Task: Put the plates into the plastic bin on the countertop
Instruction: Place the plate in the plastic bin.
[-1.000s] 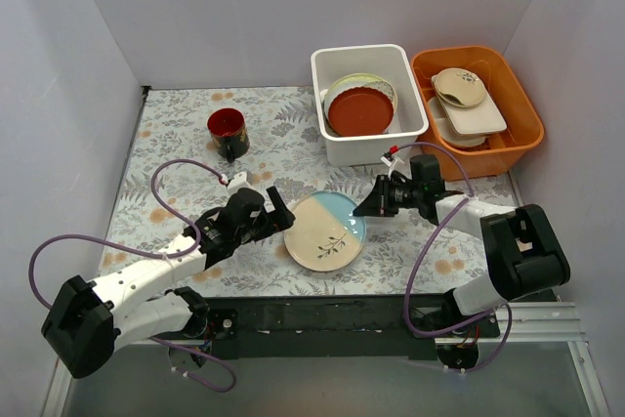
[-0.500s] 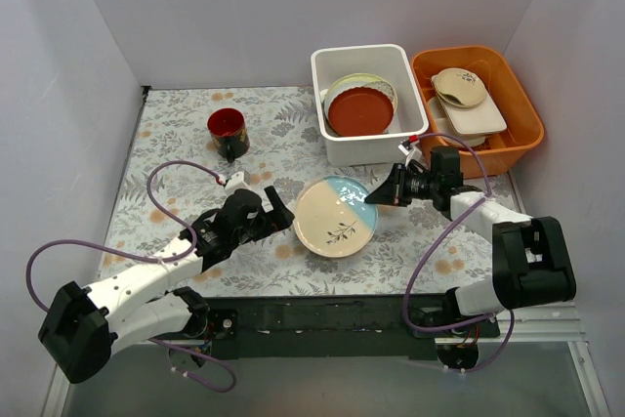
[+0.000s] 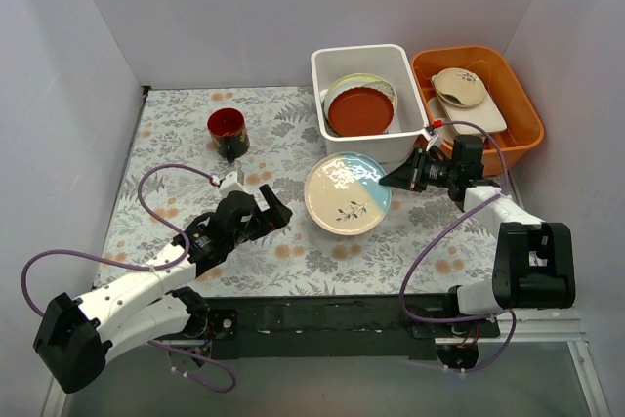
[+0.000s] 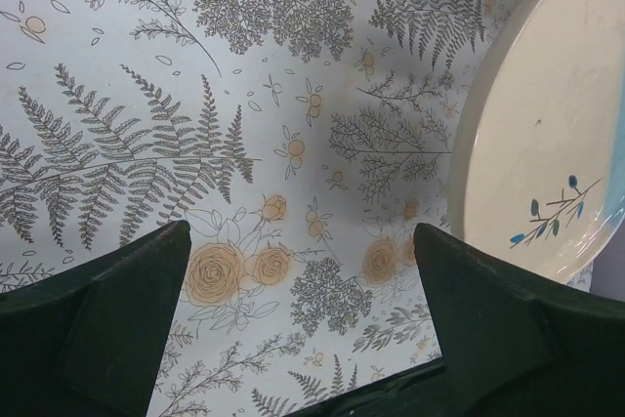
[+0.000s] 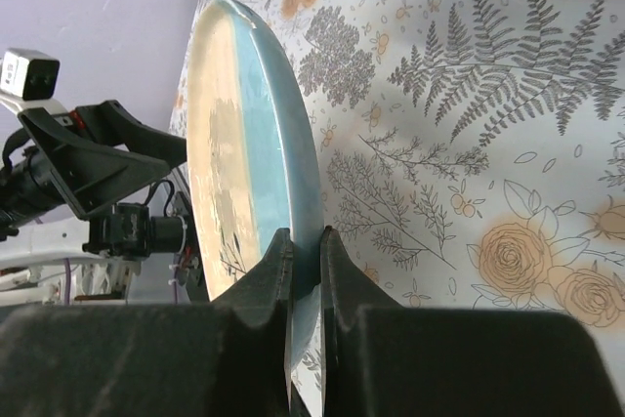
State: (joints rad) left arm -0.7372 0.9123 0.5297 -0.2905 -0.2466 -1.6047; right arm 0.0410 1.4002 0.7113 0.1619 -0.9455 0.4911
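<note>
1 bin (image 3: pixel 366 149), 1 orng tub (image 3: pixel 528 130), 1 cup (image 3: pixel 227 131), 1 plate (image 3: pixel 347 192) outside.

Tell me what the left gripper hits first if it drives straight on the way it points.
Probably the leaf-and-flower patterned countertop: the open jaws of the left gripper frame bare surface. The round cream-and-blue plate, held by the right gripper, sits right of that line; depth is unclear.

The plate (image 3: pixel 348 193) is now up off the countertop (image 3: pixel 176 144) and closer to the bin (image 3: pixel 322 65). The right gripper (image 3: pixel 394 180) carries it there. The left gripper (image 3: pixel 273 207) is farther from it.
</note>
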